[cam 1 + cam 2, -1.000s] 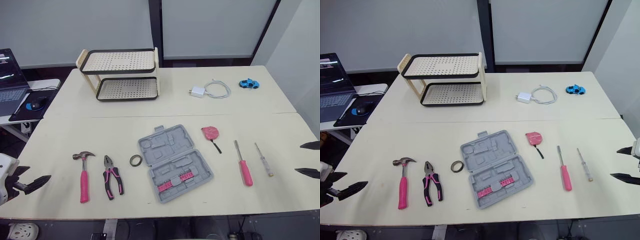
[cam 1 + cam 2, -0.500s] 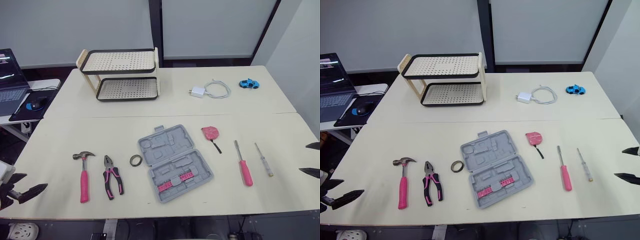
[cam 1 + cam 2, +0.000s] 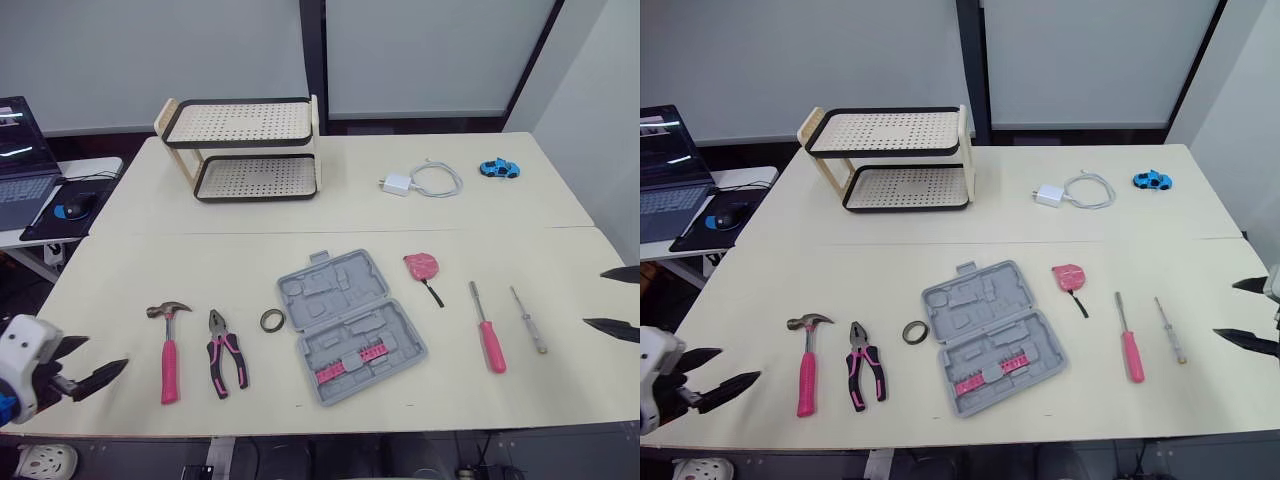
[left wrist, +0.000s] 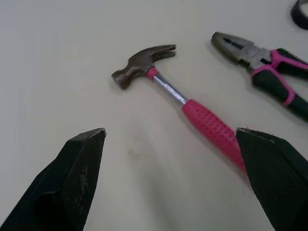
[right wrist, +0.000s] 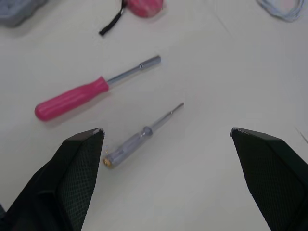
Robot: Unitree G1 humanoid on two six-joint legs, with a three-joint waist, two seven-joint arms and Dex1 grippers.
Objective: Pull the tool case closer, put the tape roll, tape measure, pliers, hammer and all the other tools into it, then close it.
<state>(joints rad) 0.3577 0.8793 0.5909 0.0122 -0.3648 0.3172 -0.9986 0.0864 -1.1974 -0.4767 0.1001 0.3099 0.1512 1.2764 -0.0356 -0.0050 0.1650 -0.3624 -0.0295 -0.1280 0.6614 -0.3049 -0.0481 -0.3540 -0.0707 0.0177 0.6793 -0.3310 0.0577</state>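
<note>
The grey tool case (image 3: 347, 324) lies open in the middle of the table, pink bits in its near half. Left of it lie the tape roll (image 3: 270, 320), the pink-handled pliers (image 3: 225, 352) and the pink-handled hammer (image 3: 167, 336). Right of it lie the pink tape measure (image 3: 421, 266), a pink screwdriver (image 3: 487, 326) and a thin clear screwdriver (image 3: 526, 319). My left gripper (image 3: 88, 363) hangs open at the table's near left edge, left of the hammer (image 4: 179, 97). My right gripper (image 3: 612, 300) is open at the right edge, beyond the thin screwdriver (image 5: 141, 134).
A two-tier rack (image 3: 243, 148) stands at the back left. A white charger with cable (image 3: 420, 181) and a blue toy car (image 3: 497, 167) lie at the back right. A laptop (image 3: 18, 160) and a mouse (image 3: 70, 208) sit on a side desk to the left.
My left gripper has moved right, closer to the hammer. My right gripper has come slightly inward over the table's right edge. The tools and case have not moved.
</note>
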